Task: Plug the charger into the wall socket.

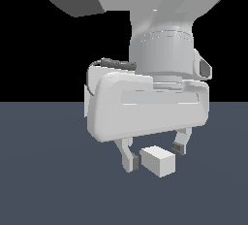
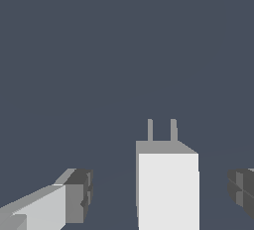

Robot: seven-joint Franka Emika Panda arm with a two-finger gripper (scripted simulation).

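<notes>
The charger (image 1: 158, 160) is a small white block lying on the dark grey floor, just below the arm's hand. In the wrist view the charger (image 2: 167, 184) shows two thin prongs at one end. My gripper (image 1: 154, 157) hangs right over it, open, with one finger on each side of the block and a gap to each. The fingertips (image 2: 74, 194) stand apart from the block's sides. The wall socket is out of view.
The dark grey floor (image 1: 48, 180) stretches all around under the hand. The arm's large white body (image 1: 150, 107) fills the upper part of the exterior view and hides what lies behind it.
</notes>
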